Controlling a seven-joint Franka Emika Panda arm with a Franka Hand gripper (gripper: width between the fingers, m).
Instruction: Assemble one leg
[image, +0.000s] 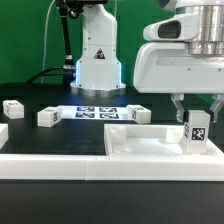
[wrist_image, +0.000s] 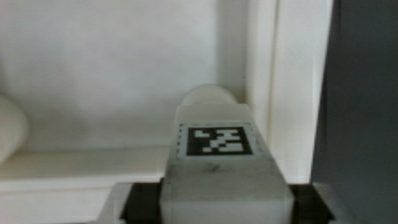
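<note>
My gripper (image: 197, 118) is shut on a leg (image: 197, 130), a small white post with a black-and-white tag, held upright over the corner of the large white tray-like part (image: 150, 146) at the exterior view's right. In the wrist view the leg (wrist_image: 219, 150) fills the space between the dark pads (wrist_image: 141, 200), its far end close to the tray's inner corner (wrist_image: 249, 80). Whether the leg touches the tray floor I cannot tell. Three more legs lie on the dark table: one (image: 13, 109), another (image: 46, 117) and a third (image: 140, 115).
The marker board (image: 95, 111) lies flat behind the tray. A white robot base (image: 97, 60) stands at the back. A long white ledge (image: 60, 160) runs along the front.
</note>
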